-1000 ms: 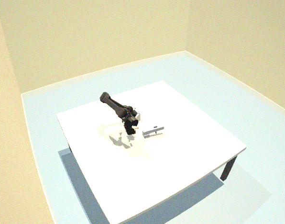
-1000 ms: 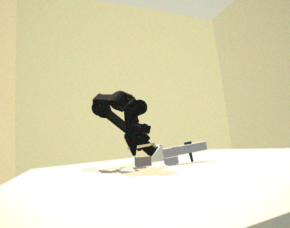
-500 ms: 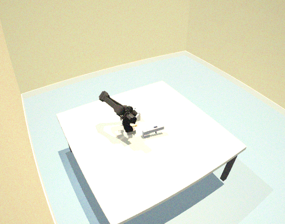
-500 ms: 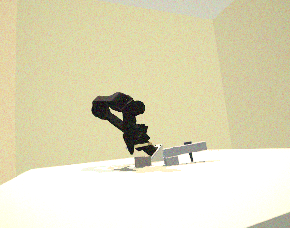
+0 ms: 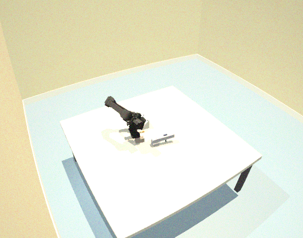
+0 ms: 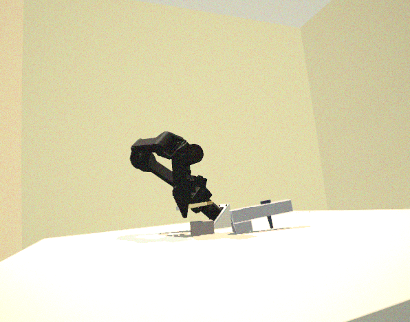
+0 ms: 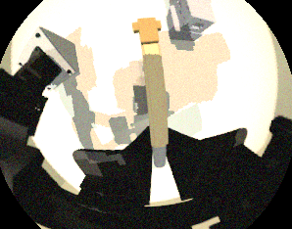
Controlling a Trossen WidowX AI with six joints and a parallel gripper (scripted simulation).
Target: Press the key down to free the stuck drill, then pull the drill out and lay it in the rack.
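Note:
My gripper [image 6: 185, 215] [image 7: 154, 128] is shut on the drill [image 5: 143, 131] [image 6: 200, 204] [image 7: 156, 98], a tan shaft with a wider orange end and a grey tip. In the wrist view the orange end points away from the fingers. The drill is held nearly level above a brownish-grey block [image 5: 139, 140] [image 6: 201, 228], likely the rack, and clear of the holder. The grey holder [image 5: 162, 138] [image 6: 250, 212] [image 7: 201, 14] slopes on its small foot. The dark key [image 5: 165, 134] [image 6: 265, 201] sits in it, its head close to the top and its tip below.
A pale angled bracket [image 6: 223, 216] [image 7: 64, 46] at the arm's dark base stands behind the block. The holder is to the right of the block in the top and exterior views, with a gap between them. The arm's shadows lie across the white table [image 5: 172, 174] [image 6: 198, 273].

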